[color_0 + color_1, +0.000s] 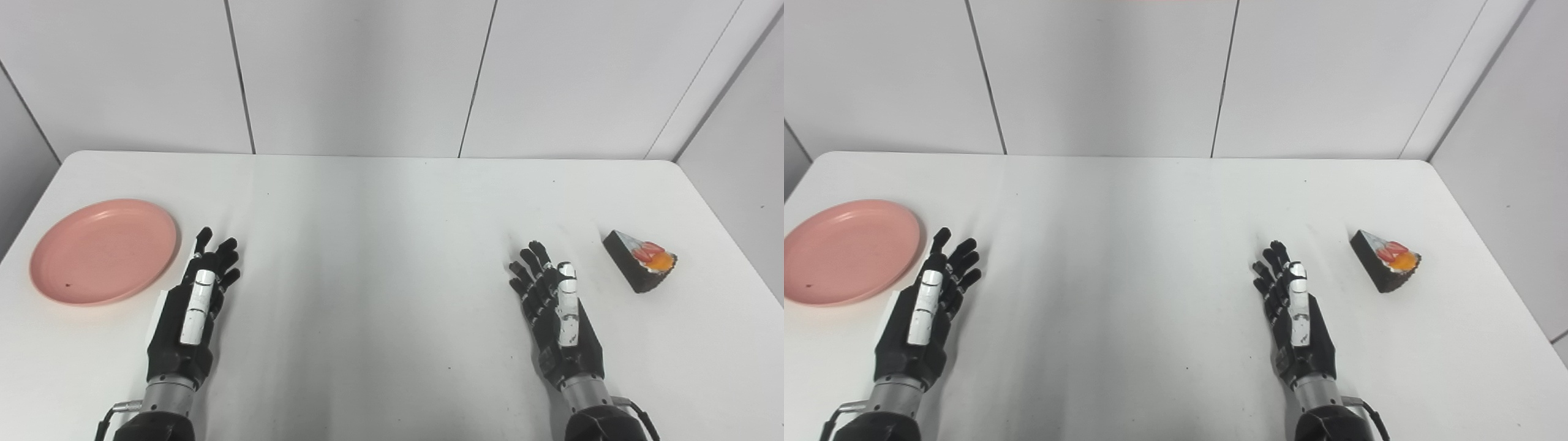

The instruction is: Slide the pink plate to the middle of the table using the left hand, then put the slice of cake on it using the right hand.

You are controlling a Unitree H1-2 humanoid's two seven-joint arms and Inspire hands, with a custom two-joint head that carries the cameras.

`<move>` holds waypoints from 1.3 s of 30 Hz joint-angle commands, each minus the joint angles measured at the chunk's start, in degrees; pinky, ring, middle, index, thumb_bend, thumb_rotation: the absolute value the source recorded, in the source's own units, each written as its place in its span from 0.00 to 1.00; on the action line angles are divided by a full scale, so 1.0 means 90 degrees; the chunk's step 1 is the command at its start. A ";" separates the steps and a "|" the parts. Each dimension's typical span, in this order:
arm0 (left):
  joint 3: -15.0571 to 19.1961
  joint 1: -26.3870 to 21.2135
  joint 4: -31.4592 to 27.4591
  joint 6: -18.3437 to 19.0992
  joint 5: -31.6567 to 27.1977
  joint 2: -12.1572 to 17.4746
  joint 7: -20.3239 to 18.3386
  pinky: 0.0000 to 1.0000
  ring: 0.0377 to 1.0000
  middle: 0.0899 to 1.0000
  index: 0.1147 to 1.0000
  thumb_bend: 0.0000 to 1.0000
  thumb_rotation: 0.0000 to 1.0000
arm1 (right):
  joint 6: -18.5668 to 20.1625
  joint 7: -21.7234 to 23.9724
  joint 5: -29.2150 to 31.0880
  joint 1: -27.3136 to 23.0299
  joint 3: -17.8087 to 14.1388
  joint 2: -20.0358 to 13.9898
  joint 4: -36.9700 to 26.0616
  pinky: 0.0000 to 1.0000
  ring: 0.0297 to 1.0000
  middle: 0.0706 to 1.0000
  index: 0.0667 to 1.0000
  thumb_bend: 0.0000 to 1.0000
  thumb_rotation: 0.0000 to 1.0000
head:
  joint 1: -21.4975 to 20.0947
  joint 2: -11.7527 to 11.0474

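Pink plate point(848, 251) cut off at right eye view's left edge

The setting looks like a lab or test booth rather than a home: a plain white table point(392, 245) stands boxed in by bare white wall panels point(361, 73) with dark seams, with only a pink plate point(104, 250) and a slice of cake point(642, 260) laid out as props.

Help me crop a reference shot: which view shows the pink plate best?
The left eye view: the whole pink plate sits inside the frame, rim complete. In the right eye view the picture's left edge cuts off its left rim.
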 commanded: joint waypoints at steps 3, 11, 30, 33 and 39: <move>-0.0006 -0.0122 -0.0132 -0.0322 -0.0075 0.0037 -0.0073 0.95 0.95 0.92 1.00 0.79 0.86 | -0.0138 0.0060 -0.0009 -0.0153 -0.0015 -0.0023 -0.0079 0.97 0.93 0.96 0.95 0.81 1.00 | 0.0018 0.0001; 0.0008 -0.0096 -0.0073 -0.0554 -0.0339 0.0021 -0.0192 1.00 0.98 0.98 1.00 0.80 0.85 | -0.0683 0.0262 -0.0195 -0.0139 0.0038 -0.0077 0.0121 1.00 0.95 0.97 0.96 0.85 1.00 | 0.0008 0.0005; 0.0014 -0.0077 0.0012 -0.0823 -0.0298 -0.0052 -0.0147 1.00 1.00 1.00 1.00 0.80 0.86 | -0.1081 0.0520 -0.0148 -0.0168 -0.0004 -0.0117 0.0382 1.00 0.97 0.98 0.98 0.85 1.00 | 0.0000 -0.0009; 0.0000 -0.0075 -0.0013 -0.0759 -0.0275 -0.0041 -0.0141 1.00 1.00 1.00 1.00 0.81 0.86 | -0.1090 0.0527 -0.0143 -0.0168 -0.0007 -0.0117 0.0384 1.00 0.97 0.98 0.98 0.85 1.00 | 0.0007 -0.0011; -0.0045 -0.0084 0.0033 -0.0768 -0.0182 -0.0005 -0.0147 1.00 1.00 1.00 1.00 0.81 0.87 | -0.1115 0.0541 -0.0151 -0.0172 -0.0008 -0.0133 0.0427 1.00 0.96 0.98 0.99 0.84 1.00 | 0.0049 -0.0077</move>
